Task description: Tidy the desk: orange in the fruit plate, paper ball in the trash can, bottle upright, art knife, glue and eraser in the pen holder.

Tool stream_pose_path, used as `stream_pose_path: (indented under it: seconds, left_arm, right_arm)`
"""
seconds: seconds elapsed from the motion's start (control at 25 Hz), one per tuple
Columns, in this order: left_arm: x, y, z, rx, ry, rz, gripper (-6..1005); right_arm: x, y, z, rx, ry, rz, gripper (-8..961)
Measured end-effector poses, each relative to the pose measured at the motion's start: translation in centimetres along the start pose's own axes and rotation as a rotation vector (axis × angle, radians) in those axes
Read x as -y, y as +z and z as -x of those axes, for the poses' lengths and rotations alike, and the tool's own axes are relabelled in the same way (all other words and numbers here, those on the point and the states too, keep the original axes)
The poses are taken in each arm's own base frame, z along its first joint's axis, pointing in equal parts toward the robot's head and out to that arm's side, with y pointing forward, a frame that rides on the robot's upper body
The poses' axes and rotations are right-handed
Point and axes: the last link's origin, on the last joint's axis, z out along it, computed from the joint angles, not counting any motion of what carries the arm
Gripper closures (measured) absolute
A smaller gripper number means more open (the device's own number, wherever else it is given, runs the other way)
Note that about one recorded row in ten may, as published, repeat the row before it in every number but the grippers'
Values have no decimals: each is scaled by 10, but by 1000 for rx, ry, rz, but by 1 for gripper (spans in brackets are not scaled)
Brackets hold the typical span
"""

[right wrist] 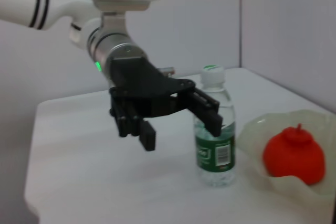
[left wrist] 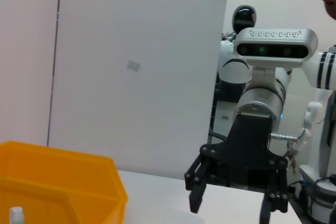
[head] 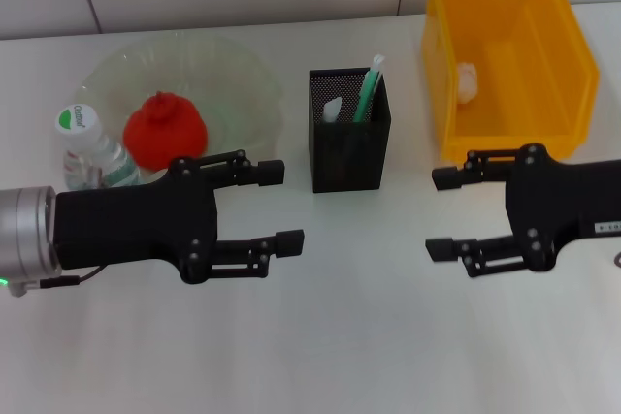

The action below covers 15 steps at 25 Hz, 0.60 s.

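Background humanoid robot (left wrist: 237,51) beyond table (head: 320,336)

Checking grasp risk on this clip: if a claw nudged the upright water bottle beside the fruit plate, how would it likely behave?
The water bottle stands upright, tall and narrow, so a push near its cap would probably tip it. Its clear plastic wall looks smooth and thin, likely slippery and slightly squashy. It seems nearly full, so fairly heavy for its size. Once down, its round body would likely roll.

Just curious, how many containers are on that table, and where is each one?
4. A glass plate at the back on the robot's left, a bottle standing at its edge, a mesh holder in the middle, and a yellow bin on the right.
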Motion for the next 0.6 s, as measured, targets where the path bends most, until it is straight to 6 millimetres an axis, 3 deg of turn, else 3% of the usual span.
stream_pose_path:
  seconds: [0.6]
  left_arm:
    - [-3,-11,6,31,-6,-4,216]
  right_arm:
    - [-10,-2,0,8,-59,52,183]
